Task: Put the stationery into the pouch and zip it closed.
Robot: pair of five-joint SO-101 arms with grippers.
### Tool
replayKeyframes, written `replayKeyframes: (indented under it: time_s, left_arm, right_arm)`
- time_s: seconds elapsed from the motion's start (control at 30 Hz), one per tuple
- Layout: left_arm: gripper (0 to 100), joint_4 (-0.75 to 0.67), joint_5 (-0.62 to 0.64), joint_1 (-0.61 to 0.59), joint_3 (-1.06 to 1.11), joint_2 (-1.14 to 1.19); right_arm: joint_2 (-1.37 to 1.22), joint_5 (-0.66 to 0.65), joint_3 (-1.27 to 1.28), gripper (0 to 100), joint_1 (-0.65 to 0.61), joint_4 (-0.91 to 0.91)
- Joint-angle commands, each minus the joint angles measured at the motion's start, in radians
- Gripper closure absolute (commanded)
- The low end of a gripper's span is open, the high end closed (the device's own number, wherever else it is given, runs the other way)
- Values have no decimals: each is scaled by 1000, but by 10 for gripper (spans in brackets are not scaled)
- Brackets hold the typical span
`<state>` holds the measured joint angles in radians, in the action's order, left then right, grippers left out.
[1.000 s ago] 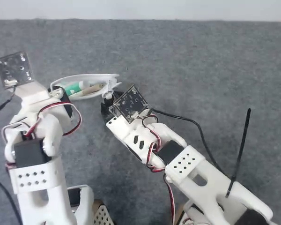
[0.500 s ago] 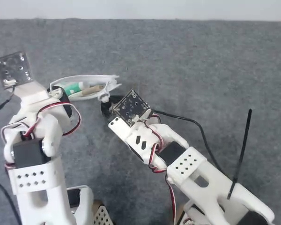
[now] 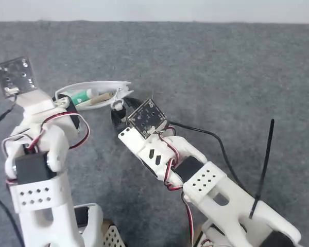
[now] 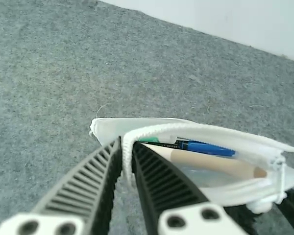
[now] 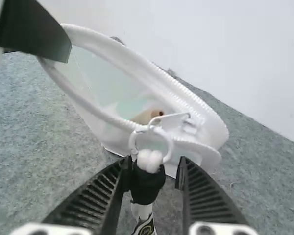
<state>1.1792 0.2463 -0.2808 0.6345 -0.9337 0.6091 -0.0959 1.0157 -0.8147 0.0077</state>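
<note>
My left wrist view looks into the pouch (image 4: 245, 183): a blue pen (image 4: 208, 148) and a tan pencil (image 4: 210, 164) lie side by side in it, with a bit of green behind them. My left gripper (image 4: 126, 147) is pressed together on the pouch's white rim at one end, its ribbed black fingers (image 4: 159, 178) nearly meeting. From the right wrist, the other end shows. The zip's coarse white teeth curve round the open mouth, and a wire ring with a round white bead, the pull (image 5: 149, 159), hangs there. My right gripper (image 5: 152, 169) is parted, with the bead and a dark tab under it between the jaws. The tab is against one jaw, with a gap to the other. The high view has the pouch (image 3: 100, 86) as a slim translucent oval lying between both arms. The desk (image 3: 221, 67) is covered in rough grey felt, and a plain white wall (image 4: 245, 19) stands behind it.
</note>
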Motion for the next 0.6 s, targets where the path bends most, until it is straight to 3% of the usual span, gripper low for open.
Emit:
replayKeyframes:
  time_s: [0.0,0.2,0.37,0.57]
  left_arm:
    - [988,-38,-9,-3,-10,-31]
    - [988,-38,-11,-3,-10,-31]
    - [988,-37,-29,-3,-8,-29]
    - [988,-58,-28,-3,8,-31]
  right_arm:
    - [31,11,-9,864,-7,-24]
    - [-42,3,-9,868,-7,-104]
    - [-12,2,-8,996,-4,-104]
    - [142,0,-5,993,-4,73]
